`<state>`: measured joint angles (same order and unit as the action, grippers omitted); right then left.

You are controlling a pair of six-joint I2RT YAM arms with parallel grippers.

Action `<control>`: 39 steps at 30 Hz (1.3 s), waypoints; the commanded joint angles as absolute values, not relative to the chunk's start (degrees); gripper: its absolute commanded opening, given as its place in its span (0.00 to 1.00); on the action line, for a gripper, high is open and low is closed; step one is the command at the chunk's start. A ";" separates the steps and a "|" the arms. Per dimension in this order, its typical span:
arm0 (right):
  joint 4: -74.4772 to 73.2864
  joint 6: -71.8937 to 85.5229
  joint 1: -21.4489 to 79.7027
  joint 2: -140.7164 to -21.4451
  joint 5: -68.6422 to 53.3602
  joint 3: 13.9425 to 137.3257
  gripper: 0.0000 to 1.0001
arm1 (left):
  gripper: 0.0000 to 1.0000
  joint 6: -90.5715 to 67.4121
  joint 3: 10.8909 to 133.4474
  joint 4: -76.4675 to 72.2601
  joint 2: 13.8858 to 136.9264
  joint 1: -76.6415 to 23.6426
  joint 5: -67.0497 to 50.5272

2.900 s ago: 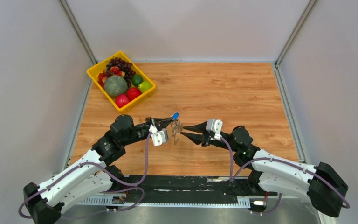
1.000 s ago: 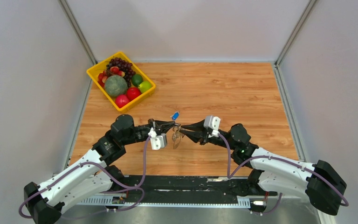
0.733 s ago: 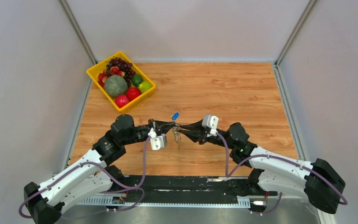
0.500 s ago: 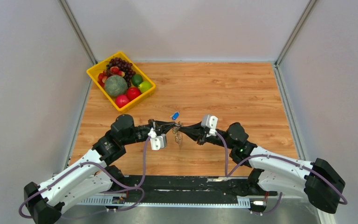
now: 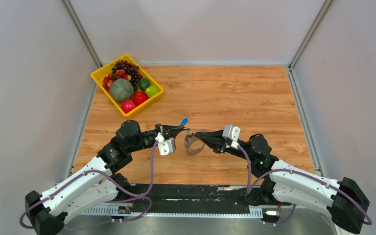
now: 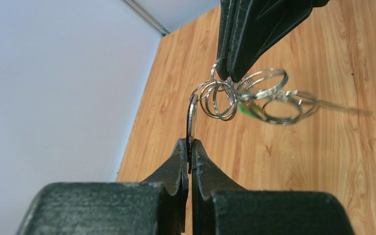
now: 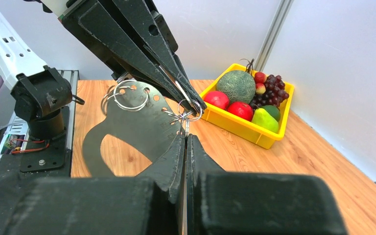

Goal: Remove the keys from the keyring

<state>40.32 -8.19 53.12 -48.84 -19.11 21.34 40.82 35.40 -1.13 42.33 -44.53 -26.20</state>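
Right claw (image 5: 195,136) has closed on the keyring (image 6: 219,99) and drawn back rightward | left claw (image 6: 189,145) pinching one key (image 6: 192,115), bunch hung between both above tabletop (image 5: 235,93) | you should pull slowly, keep the ring taut, slide key along the wire

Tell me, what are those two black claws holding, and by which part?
The left gripper pinches a flat silver key by its end; the right gripper pinches the thin silver wire rings linked to it.
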 commanded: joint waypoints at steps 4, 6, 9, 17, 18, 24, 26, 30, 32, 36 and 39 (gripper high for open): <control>45.60 -9.75 53.31 -46.80 -18.38 20.39 0.00 | 0.00 40.29 35.78 -3.28 42.55 -44.35 -27.84; 45.57 -9.91 53.41 -46.81 -18.88 20.38 0.00 | 0.00 40.34 35.82 -3.30 42.69 -44.38 -27.94; 45.37 -10.08 53.38 -47.30 -19.65 20.56 0.00 | 0.00 40.30 35.77 -3.25 42.71 -44.42 -27.53; 47.26 -10.08 53.63 -45.76 -19.41 19.38 0.00 | 0.00 40.00 35.89 -3.05 43.25 -44.34 -26.97; 47.95 -9.84 53.69 -45.33 -19.16 19.02 0.00 | 0.00 39.99 35.88 -3.06 43.38 -44.37 -27.11; 49.33 -9.02 53.69 -43.59 -18.71 19.06 0.00 | 0.00 39.73 35.85 -3.40 44.65 -44.39 -31.41; 49.22 -8.77 53.67 -43.59 -18.93 19.41 0.00 | 0.00 39.85 35.86 -3.38 44.91 -44.40 -32.43; 49.39 -8.14 53.63 -43.70 -19.26 19.64 0.00 | 0.00 40.26 35.79 -3.27 45.01 -44.46 -33.66; 49.86 -7.88 53.62 -43.69 -19.23 19.73 0.00 | 0.00 40.56 35.82 -3.07 45.18 -44.47 -34.75; 49.95 -7.31 53.68 -44.10 -19.58 20.48 0.00 | 0.00 41.13 35.99 -2.55 45.67 -44.40 -36.65; 50.01 -6.99 53.78 -44.78 -19.53 21.14 0.00 | 0.00 41.53 36.03 -2.22 45.89 -44.46 -37.37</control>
<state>44.51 -8.43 53.25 -44.84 -19.14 18.46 40.69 35.40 -2.37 45.41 -44.36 -32.82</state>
